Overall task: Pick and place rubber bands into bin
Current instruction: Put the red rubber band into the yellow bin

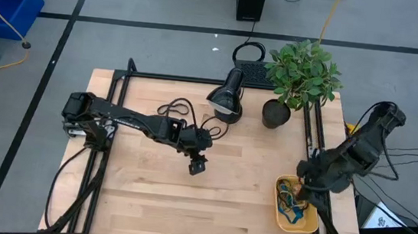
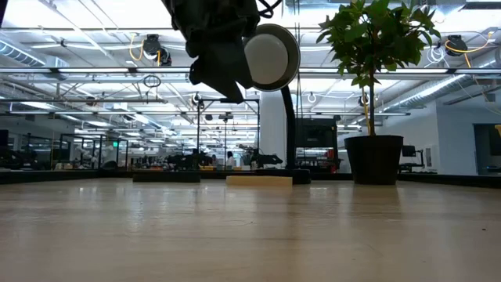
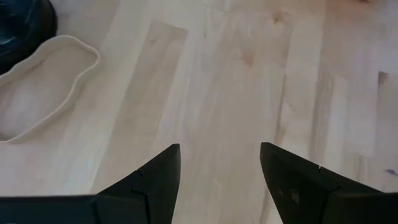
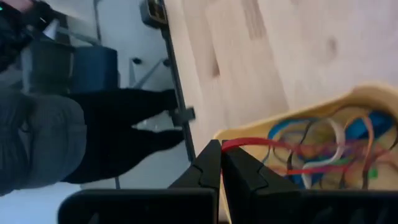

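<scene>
The yellow bin sits at the table's near right corner and holds several rubber bands in blue, tan, orange, green and red. My right gripper is over the bin's far edge, shut on a red rubber band. My left gripper hovers open and empty over bare wood at the table's middle. A tan rubber band lies flat on the wood ahead of its fingers in the left wrist view. My right gripper pinches one end of the red band's loop between its two fingertips. The rest of the band runs from the fingertips out over the bin's rim and across the other bands inside.
A potted plant and a black desk lamp stand at the table's far side, with black cables beside them. A blue crate is on the floor. A person's legs show beyond the table's edge.
</scene>
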### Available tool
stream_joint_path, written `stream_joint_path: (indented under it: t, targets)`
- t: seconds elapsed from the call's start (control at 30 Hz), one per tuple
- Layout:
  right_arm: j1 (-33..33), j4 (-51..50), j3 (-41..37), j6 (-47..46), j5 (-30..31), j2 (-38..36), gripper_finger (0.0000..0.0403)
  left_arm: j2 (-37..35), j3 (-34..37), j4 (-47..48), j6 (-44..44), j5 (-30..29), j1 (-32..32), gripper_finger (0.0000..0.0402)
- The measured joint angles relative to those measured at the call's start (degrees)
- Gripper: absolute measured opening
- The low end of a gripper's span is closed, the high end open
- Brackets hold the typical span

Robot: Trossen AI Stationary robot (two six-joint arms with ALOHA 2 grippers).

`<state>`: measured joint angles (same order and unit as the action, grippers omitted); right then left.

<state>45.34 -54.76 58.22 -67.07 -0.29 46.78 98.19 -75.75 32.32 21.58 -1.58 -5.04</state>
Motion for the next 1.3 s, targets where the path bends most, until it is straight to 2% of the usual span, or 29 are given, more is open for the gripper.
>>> stream_joint_path:
  t: [0.27, 0.43, 0.7, 0.83, 1.03, 1.3]
  targets:
    - [9.63, 0.96, -0.04, -10.88, -0.05, 5.33, 0.0, 0.0, 0.0, -0.02, 0.04, -0.04, 0.98, 0.0228]
    - [12.86, 1.02, -0.57, -12.17, 0.11, 8.87, 0.0, 0.0, 0.0, -0.03, -0.07, -0.04, 1.01, 0.0228]
    - [12.9, 1.11, -9.09, -13.89, 0.26, 8.78, 0.0, 0.0, 0.0, -2.16, -0.1, -0.04, 1.01, 0.0228]
    - [12.29, 0.63, -13.1, -14.75, 2.86, 7.31, 0.0, 0.0, 0.0, -2.84, -0.31, -0.04, 1.01, 0.0228]
    - [10.32, -1.97, -15.99, -14.48, 9.05, 5.24, 0.0, 0.0, 0.0, -2.82, -0.27, -0.04, 1.01, 0.0228]
    - [9.75, -0.61, -19.03, -14.78, 9.09, 4.59, 0.0017, 0.0, 0.0, -2.82, 0.15, -0.04, 1.01, 0.0228]
